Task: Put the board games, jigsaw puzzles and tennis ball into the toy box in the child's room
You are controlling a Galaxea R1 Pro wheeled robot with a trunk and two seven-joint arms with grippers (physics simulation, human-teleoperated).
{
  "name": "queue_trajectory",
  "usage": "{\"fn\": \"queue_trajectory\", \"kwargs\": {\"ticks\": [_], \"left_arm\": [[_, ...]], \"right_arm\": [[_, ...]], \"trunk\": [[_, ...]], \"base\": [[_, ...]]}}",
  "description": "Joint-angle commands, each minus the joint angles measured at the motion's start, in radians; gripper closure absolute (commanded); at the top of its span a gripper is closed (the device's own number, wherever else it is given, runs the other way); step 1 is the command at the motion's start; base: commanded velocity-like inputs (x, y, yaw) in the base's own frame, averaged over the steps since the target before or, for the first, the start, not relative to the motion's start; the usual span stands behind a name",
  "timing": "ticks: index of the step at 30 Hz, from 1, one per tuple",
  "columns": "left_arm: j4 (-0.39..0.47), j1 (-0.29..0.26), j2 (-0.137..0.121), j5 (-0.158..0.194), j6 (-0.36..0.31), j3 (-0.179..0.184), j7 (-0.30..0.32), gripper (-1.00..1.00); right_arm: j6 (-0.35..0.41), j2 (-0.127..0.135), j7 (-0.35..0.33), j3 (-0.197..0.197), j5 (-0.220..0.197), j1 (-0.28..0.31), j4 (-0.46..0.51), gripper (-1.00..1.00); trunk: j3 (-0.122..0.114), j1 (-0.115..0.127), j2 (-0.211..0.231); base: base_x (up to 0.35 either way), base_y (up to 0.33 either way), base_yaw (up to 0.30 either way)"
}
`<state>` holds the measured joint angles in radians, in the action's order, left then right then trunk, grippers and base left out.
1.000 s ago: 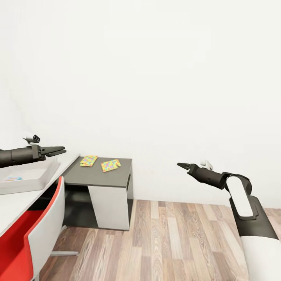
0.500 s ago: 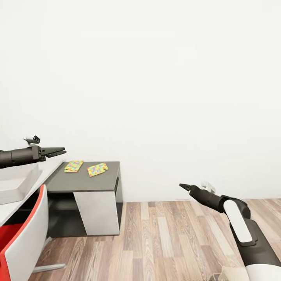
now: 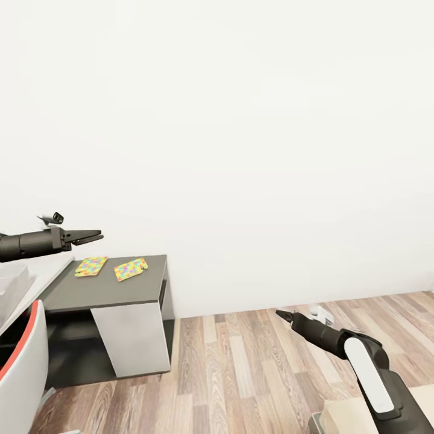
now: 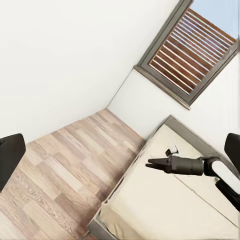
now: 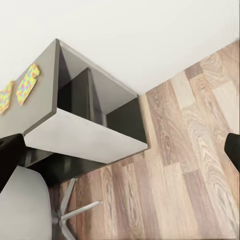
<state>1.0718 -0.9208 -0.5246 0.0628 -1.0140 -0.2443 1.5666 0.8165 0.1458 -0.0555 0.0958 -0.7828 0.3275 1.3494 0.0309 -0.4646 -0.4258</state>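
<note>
Two jigsaw puzzles (image 3: pixel 91 266) (image 3: pixel 130 269) lie flat, side by side, on the dark grey lower section of the table (image 3: pixel 147 283). They also show in the right wrist view as jigsaw puzzles (image 5: pixel 27 84) on that cabinet top. A corner of the pale toy box (image 3: pixel 11 282) shows at the far left on the pale desk top. My left gripper (image 3: pixel 96 235) hangs open in the air above the desk, short of the puzzles. My right gripper (image 3: pixel 282 314) is low over the wood floor, open and empty. The bed (image 4: pixel 165 200) shows bare beige mattress.
A red and white swivel chair (image 3: pixel 24 361) stands against the desk at the lower left. The cabinet has a light grey door panel (image 3: pixel 129 337). Wood-plank floor (image 3: pixel 241 374) stretches to the white wall. A dark-framed window with blinds (image 4: pixel 192 50) is beyond the bed.
The whole picture has shifted left as the camera turned right; the toy box and chair slid nearly out of frame. My right arm sits lower in the picture. A beige corner appeared at lower right.
</note>
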Motion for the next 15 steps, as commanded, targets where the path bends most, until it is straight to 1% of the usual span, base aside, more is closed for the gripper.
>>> {"fn": "queue_trajectory", "kwargs": {"ticks": [1,5,9,12,15], "left_arm": [[-0.001,0.0,0.0,0.0,-0.007,0.0,0.004,-1.0],[-0.007,0.008,0.0,-0.001,0.009,-0.001,0.004,-1.0],[-0.008,0.02,0.0,-0.002,0.014,-0.001,0.004,-1.0],[-0.009,0.04,0.001,-0.002,0.021,-0.001,0.004,-1.0],[-0.009,0.065,0.005,-0.002,0.06,-0.001,0.004,-1.0]], "right_arm": [[0.0,0.0,-0.006,0.001,0.005,-0.004,0.0,-1.0],[-0.037,0.005,-0.021,-0.003,0.004,-0.038,0.005,-1.0],[-0.045,0.007,-0.048,-0.004,0.005,-0.046,0.007,-1.0],[-0.048,0.008,-0.061,-0.003,0.005,-0.049,0.01,-1.0],[-0.049,0.009,-0.067,-0.003,0.005,-0.05,0.011,-1.0]], "trunk": [[0.001,-0.001,-0.002],[-0.004,-0.001,-0.002],[-0.009,-0.001,-0.002],[-0.012,-0.001,-0.002],[-0.016,-0.001,-0.002]], "base": [[0.0,0.0,-0.218],[0.0,0.0,-0.218],[0.0,0.0,-0.218],[0.0,0.0,-0.218],[0.0,0.0,-0.218]]}}
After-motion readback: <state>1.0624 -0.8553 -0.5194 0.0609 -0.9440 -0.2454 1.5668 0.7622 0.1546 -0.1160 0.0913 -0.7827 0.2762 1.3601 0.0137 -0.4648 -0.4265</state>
